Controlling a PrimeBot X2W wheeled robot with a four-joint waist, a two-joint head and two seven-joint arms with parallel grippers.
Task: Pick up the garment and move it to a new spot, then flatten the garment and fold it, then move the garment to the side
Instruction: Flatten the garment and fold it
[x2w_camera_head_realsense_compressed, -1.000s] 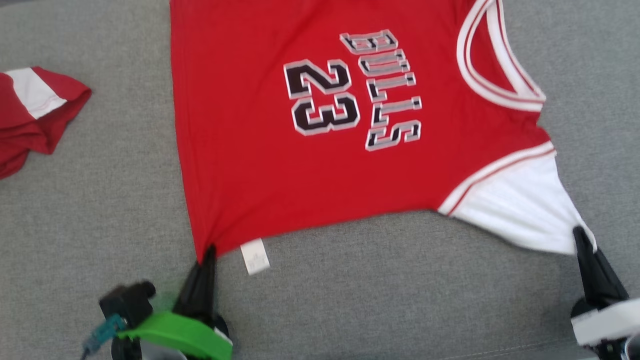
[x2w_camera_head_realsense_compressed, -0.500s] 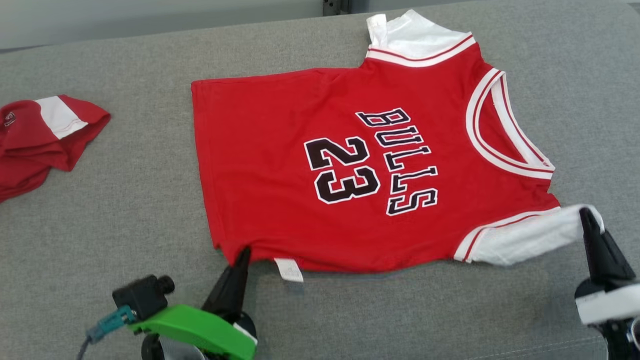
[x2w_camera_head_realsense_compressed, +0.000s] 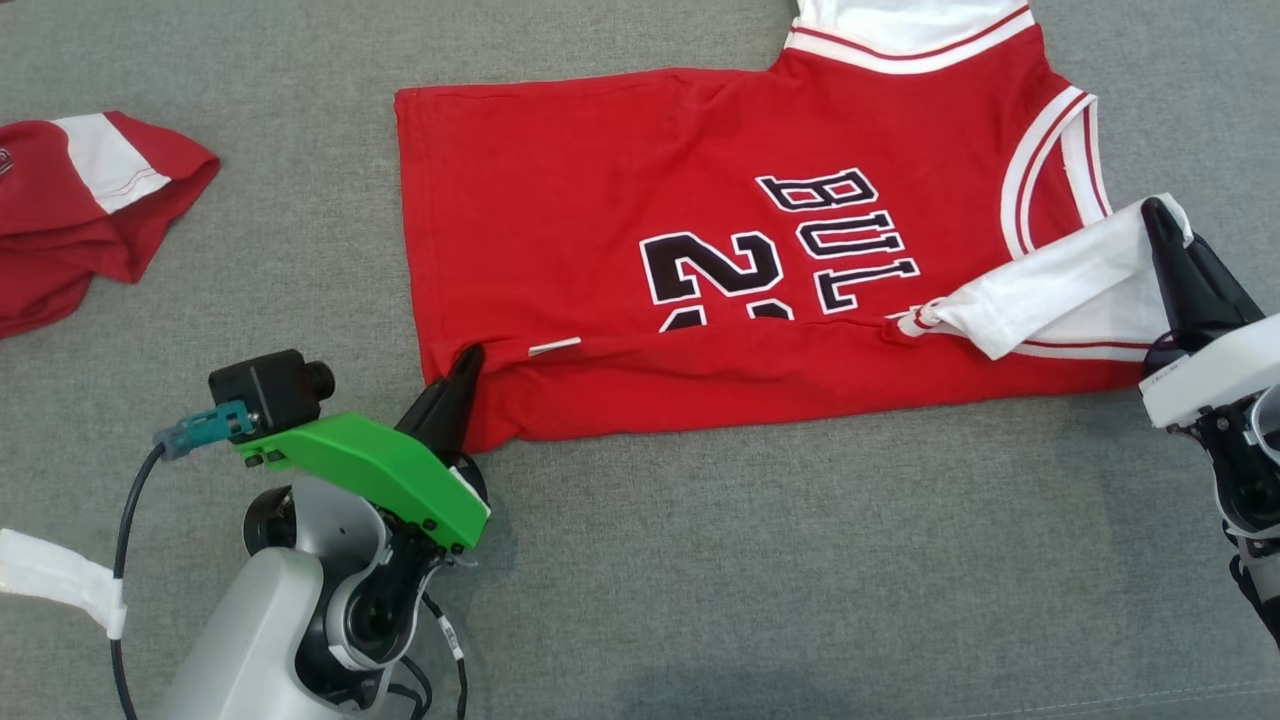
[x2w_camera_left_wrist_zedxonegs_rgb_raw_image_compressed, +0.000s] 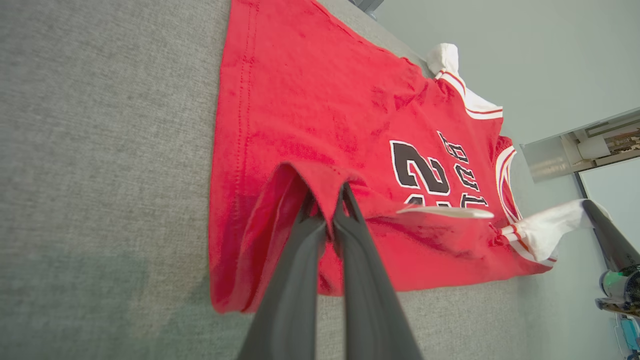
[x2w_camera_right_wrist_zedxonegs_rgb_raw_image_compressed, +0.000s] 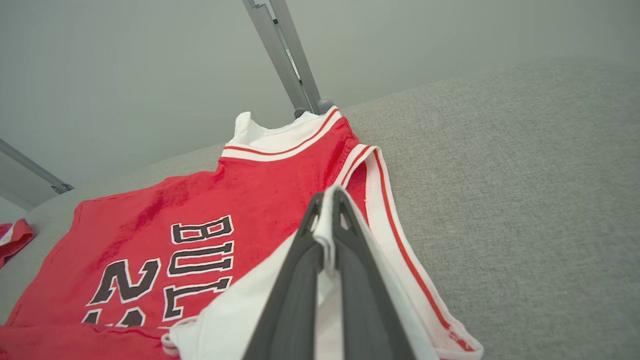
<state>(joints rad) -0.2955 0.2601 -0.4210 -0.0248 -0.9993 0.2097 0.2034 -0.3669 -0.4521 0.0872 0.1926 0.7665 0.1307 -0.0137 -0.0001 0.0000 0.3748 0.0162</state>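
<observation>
The garment (x2w_camera_head_realsense_compressed: 600, 200) is a red jersey with white sleeves and black "BULLS 23" print, spread on the grey surface. Its near edge is turned over onto the print, hiding the lower half of the number. My left gripper (x2w_camera_head_realsense_compressed: 468, 362) is shut on the red hem corner (x2w_camera_left_wrist_zedxonegs_rgb_raw_image_compressed: 327, 192), lifted a little. My right gripper (x2w_camera_head_realsense_compressed: 1158, 215) is shut on the white sleeve (x2w_camera_head_realsense_compressed: 1060, 290), held up over the jersey beside the neckline (x2w_camera_right_wrist_zedxonegs_rgb_raw_image_compressed: 370, 165). The pinched sleeve edge (x2w_camera_right_wrist_zedxonegs_rgb_raw_image_compressed: 326, 210) runs between the right fingers. The far sleeve (x2w_camera_head_realsense_compressed: 900, 25) lies rumpled at the top.
A second red and white garment (x2w_camera_head_realsense_compressed: 80, 215) lies crumpled at the far left. The grey fabric surface (x2w_camera_head_realsense_compressed: 800, 560) stretches bare in front of the jersey. A metal post (x2w_camera_right_wrist_zedxonegs_rgb_raw_image_compressed: 285, 55) and pale wall rise behind the surface's far edge.
Both grippers have carried the jersey's near edge away from me and over its front, starting a fold. The head camera has also shifted between frames.
</observation>
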